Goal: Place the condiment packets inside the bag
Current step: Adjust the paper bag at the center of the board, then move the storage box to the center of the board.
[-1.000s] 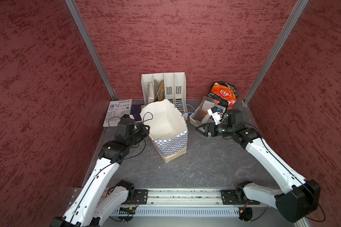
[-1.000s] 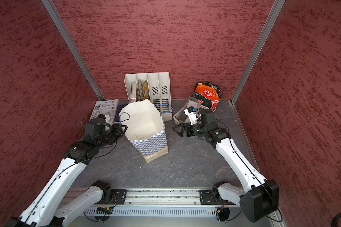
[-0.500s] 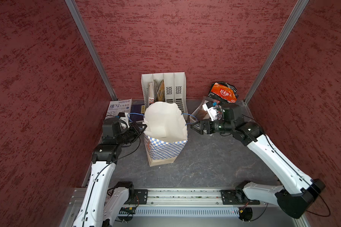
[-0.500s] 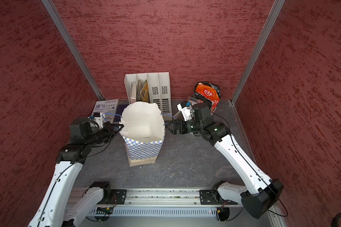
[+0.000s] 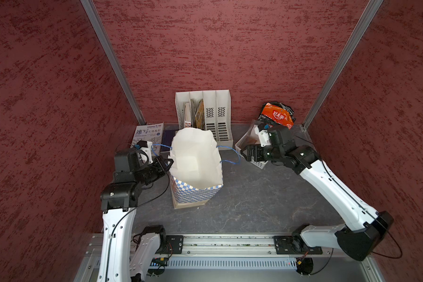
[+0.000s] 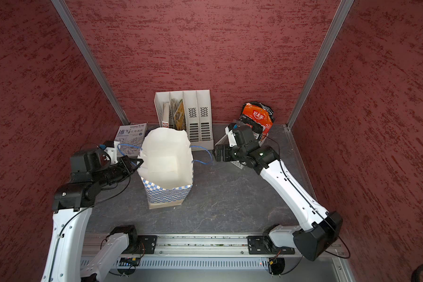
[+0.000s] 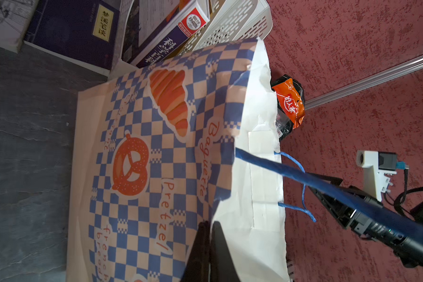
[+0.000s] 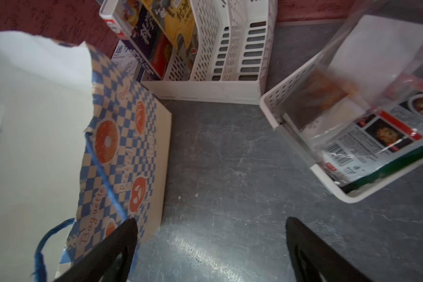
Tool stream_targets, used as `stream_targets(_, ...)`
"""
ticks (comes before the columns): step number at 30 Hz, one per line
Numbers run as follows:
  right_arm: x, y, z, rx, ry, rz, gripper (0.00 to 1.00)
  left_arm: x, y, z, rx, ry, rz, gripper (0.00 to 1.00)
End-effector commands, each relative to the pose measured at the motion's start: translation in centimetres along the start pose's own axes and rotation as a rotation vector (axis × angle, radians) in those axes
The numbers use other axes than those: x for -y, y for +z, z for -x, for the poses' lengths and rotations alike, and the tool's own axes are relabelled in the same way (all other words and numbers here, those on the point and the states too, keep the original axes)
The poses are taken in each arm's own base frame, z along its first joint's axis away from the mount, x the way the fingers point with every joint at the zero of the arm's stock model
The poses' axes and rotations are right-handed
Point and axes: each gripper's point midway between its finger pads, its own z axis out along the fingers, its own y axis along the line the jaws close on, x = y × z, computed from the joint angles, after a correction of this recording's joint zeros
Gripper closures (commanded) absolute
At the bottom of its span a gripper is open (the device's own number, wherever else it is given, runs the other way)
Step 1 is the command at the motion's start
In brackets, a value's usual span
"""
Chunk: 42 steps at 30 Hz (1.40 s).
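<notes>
The white paper bag (image 5: 195,158) (image 6: 166,158) stands upright and open in mid-table, its blue-checked pastry print facing the left wrist view (image 7: 142,171). My left gripper (image 5: 167,163) (image 7: 209,225) is shut on the bag's left rim, the paper edge pinched between its fingers. To the bag's right, my right gripper (image 5: 242,153) (image 8: 211,234) hangs open and empty, close to the blue cord handle (image 5: 232,156). An orange-red condiment packet (image 5: 277,116) (image 6: 257,117) stands at the back right. More condiment packets (image 8: 376,136) lie in the white perforated basket (image 8: 291,80).
A white slotted file rack (image 5: 205,114) with books stands against the back wall behind the bag. A white book (image 5: 148,134) and a dark blue book (image 7: 71,29) lie flat at the back left. Red walls enclose three sides.
The bag has swung from leaning front-right to standing upright, further left. My left gripper has shut on its rim. My right gripper has risen slightly.
</notes>
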Motion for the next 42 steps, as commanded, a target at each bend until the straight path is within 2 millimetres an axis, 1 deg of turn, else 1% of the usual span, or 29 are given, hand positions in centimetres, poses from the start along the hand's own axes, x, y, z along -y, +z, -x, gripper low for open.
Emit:
stream_targets(1,3.1,2.7,0.7,-0.042,-0.037,-0.008,0.02,-1.4,-0.1,-0.9,-0.013,0.025,0.051,1.00)
stream_targets(3,5.6,5.3,0.4,-0.091,-0.037,-0.059,0.02,-1.4,0.0,-1.2,-0.015,0.025,0.036,1.00)
stream_targets(5,7.7,6.9,0.5,-0.112,-0.029,-0.089,0.02,-1.5,0.0,-1.3,-0.012,0.032,0.034,1.00)
stream_targets(8,9.8,9.6,-0.5,-0.191,-0.031,-0.093,0.02,-1.6,-0.1,-1.3,-0.010,0.042,0.036,1.00)
stream_targets(11,10.6,11.5,-2.3,-0.290,-0.070,-0.086,0.02,-1.6,-0.2,-1.3,-0.008,0.046,0.042,1.00)
stream_targets(13,11.2,12.4,-3.6,-0.346,-0.086,-0.087,0.01,-1.7,-0.2,-1.3,-0.011,0.048,0.044,1.00)
stream_targets(17,12.3,13.6,-5.0,-0.404,-0.121,-0.106,0.01,-1.9,-0.1,-1.4,-0.015,0.042,0.049,1.00)
stream_targets(19,12.5,14.0,-5.9,-0.440,-0.119,-0.101,0.01,-1.9,-0.1,-1.4,-0.015,0.040,0.049,1.00)
stream_targets(20,12.4,14.1,-6.6,-0.471,-0.106,-0.085,0.01,-1.9,-0.1,-1.4,-0.014,0.042,0.049,1.00)
stream_targets(24,12.0,13.5,-9.6,-0.552,-0.070,-0.044,0.01,-2.1,-0.1,-1.4,-0.012,0.041,0.054,1.00)
stream_targets(27,11.6,12.5,-11.1,-0.585,-0.046,-0.041,0.01,-2.1,0.0,-1.4,-0.012,0.040,0.055,1.00)
stream_targets(31,9.5,11.0,-13.6,-0.648,-0.039,0.010,0.02,-2.1,0.1,-1.2,-0.013,0.041,0.055,1.00)
stream_targets(35,6.6,9.3,-16.3,-0.713,-0.073,0.046,0.01,-2.1,0.1,-1.1,-0.009,0.047,0.054,1.00)
stream_targets(42,3.6,5.8,-20.3,-0.734,-0.041,0.074,0.02,-2.4,0.5,-1.3,-0.020,0.051,0.053,1.00)
